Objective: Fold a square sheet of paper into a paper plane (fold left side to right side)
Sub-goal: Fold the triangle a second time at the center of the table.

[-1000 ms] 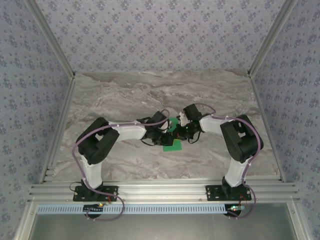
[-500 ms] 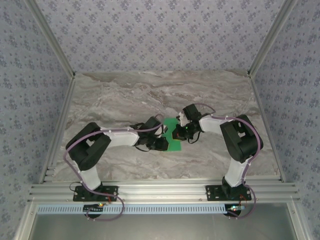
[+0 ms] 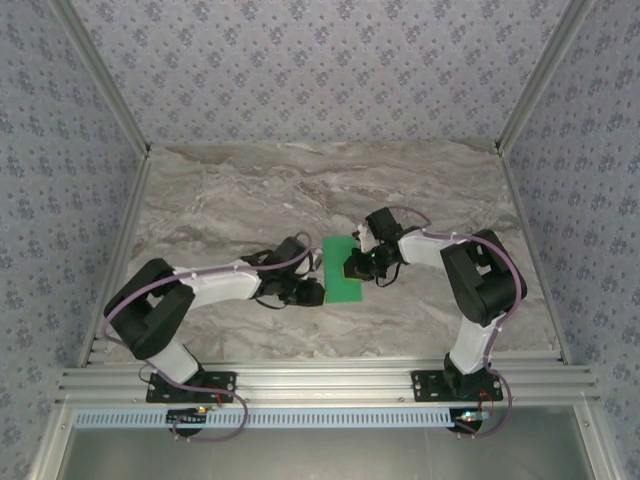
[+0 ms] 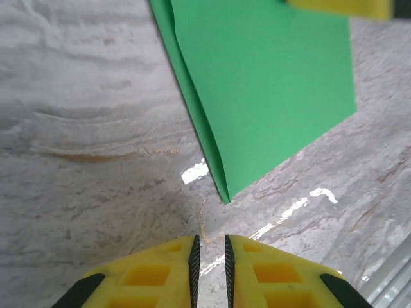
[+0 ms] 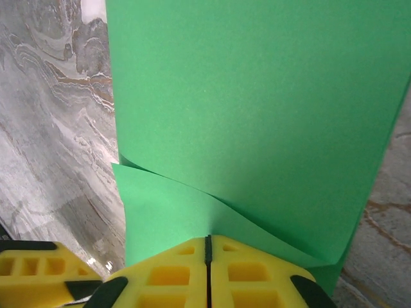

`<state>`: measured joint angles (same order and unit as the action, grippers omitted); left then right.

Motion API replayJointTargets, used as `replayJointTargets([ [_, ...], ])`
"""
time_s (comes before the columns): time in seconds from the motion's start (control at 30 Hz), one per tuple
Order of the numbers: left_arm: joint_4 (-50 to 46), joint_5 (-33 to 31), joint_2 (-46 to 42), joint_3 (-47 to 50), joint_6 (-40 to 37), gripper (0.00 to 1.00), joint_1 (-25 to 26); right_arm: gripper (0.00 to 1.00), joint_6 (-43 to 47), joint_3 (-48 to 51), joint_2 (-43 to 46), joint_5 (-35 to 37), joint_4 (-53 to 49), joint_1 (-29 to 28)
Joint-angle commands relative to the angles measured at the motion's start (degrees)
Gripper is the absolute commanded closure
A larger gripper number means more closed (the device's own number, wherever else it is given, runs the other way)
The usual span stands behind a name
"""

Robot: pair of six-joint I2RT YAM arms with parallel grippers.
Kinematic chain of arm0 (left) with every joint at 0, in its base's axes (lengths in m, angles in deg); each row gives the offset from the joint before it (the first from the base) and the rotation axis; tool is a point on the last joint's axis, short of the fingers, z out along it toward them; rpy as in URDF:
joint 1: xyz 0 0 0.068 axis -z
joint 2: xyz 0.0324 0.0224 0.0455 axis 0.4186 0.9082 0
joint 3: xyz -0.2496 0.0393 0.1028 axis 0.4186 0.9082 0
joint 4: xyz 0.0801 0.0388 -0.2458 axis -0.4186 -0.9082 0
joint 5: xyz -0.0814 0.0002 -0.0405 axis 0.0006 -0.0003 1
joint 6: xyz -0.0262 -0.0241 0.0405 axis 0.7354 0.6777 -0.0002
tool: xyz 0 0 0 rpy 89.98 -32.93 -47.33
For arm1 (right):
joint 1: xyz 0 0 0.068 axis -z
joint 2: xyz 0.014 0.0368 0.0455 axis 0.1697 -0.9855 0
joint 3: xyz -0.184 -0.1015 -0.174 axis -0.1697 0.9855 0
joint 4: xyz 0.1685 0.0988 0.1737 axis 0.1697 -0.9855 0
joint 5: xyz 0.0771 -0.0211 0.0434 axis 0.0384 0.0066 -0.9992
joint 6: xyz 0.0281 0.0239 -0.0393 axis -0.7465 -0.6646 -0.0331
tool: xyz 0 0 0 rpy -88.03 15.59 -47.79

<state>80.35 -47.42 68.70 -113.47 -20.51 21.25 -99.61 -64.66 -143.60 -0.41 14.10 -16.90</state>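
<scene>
The square sheet of paper (image 3: 336, 278) lies folded in two layers near the middle of the tabletop (image 3: 250, 190), a little closer to the near edge. The left gripper (image 3: 313, 292) sits low by the paper's left edge, not touching it. Its jaws have a tiny gap and hold nothing. The right gripper (image 3: 352, 268) is on the paper's right side. Its jaws are pressed tight together, with the tips against the green paper where the top layer curls up.
</scene>
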Motion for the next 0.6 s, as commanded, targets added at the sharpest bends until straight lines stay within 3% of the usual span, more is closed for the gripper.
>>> replayJointTargets([
  [0.0, 3.18, 0.98, -1.99, -1.93, 1.78, 0.73, -2.82, 0.78, -0.45, 0.87, 4.73, 1.23, 2.72, -0.13],
  [0.1, 7.06, 1.8, -0.64, -2.99, 3.15, 0.61, -4.82, 0.63, -0.29, 1.74, 8.99, 2.85, 3.68, 0.03],
  [0.27, 9.53, 4.96, 4.04, -6.58, 3.03, 0.55, -6.49, 0.41, 0.98, 5.13, 16.19, 7.85, 2.78, 1.04],
  [0.57, 12.57, 6.95, 11.07, -9.4, 2.21, 0.52, -6.53, 0.35, 0.99, 10.51, 20.03, 3.99, 5.99, 3.06],
])
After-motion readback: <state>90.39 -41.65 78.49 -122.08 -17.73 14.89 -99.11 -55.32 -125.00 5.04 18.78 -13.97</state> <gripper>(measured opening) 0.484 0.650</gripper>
